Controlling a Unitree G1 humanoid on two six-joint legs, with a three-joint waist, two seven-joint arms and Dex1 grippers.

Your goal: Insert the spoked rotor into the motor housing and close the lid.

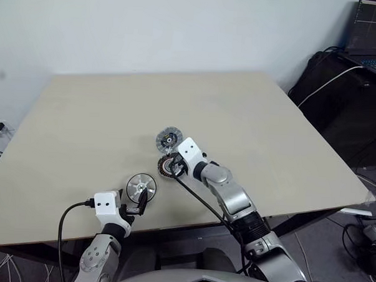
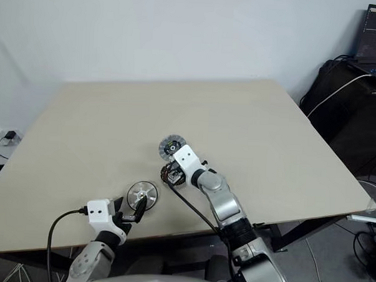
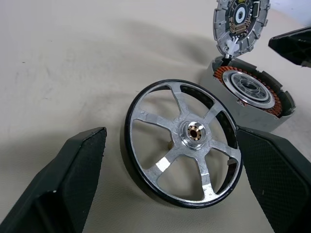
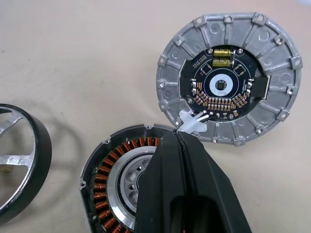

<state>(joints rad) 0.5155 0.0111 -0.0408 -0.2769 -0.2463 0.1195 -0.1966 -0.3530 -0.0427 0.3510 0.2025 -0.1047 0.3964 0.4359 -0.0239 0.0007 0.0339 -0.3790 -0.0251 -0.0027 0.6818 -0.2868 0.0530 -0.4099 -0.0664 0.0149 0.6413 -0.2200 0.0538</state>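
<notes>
The spoked rotor [image 3: 182, 143], a shiny silver wheel with a dark rim, lies on the table [image 1: 82, 124] between the fingers of my open left gripper [image 1: 138, 203]; the fingers stand clear of its rim on either side. Just beyond it is the motor housing [image 1: 166, 165], its copper windings showing. The lid [image 4: 228, 77] is swung open at the housing's far rim, circuit-board face showing, joined to it by short white wires. My right gripper [image 4: 177, 138] is shut with nothing in it, its tip over the housing's far rim near the wires.
The beige table stretches wide and bare behind and to both sides of the parts. A dark bag [image 1: 340, 91] and a laptop [image 1: 372, 30] stand off the table at the far right. Cables trail from both wrists.
</notes>
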